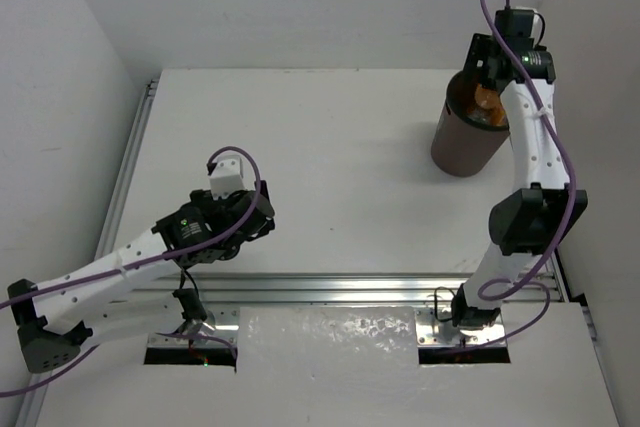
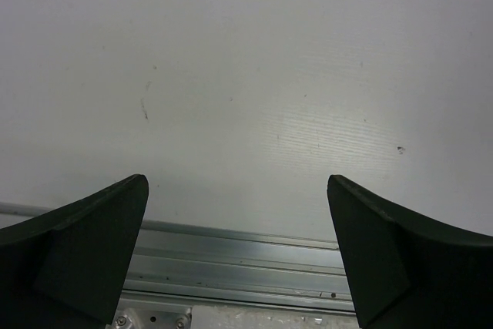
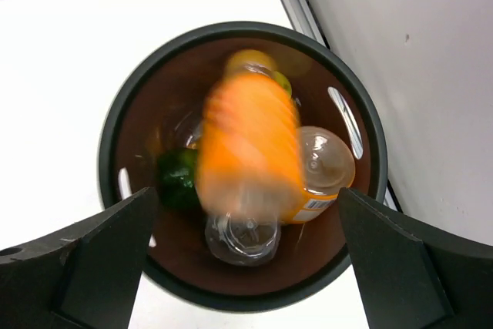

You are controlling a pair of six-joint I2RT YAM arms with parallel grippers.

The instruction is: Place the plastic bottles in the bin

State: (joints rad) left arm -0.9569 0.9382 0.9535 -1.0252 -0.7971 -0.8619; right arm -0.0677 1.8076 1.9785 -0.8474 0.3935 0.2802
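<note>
My right gripper [image 3: 245, 213] is open, right above the dark-brown bin [image 3: 115, 136]. A blurred orange bottle [image 3: 246, 144] hangs in the bin's mouth, clear of my fingers. Beneath it lie a green bottle [image 3: 176, 179], a clear bottle [image 3: 239, 240] and an orange labelled bottle [image 3: 327, 171]. In the top view the bin [image 1: 462, 142] stands at the far right under my right gripper [image 1: 490, 77]. My left gripper [image 2: 237, 248] is open and empty over the bare white table near its front rail; in the top view it [image 1: 258, 215] is at the near left.
An aluminium rail [image 1: 330, 287] runs along the table's near edge. A white wall [image 3: 416, 75] stands close to the right of the bin. Another rail [image 1: 125, 172] runs down the table's left side.
</note>
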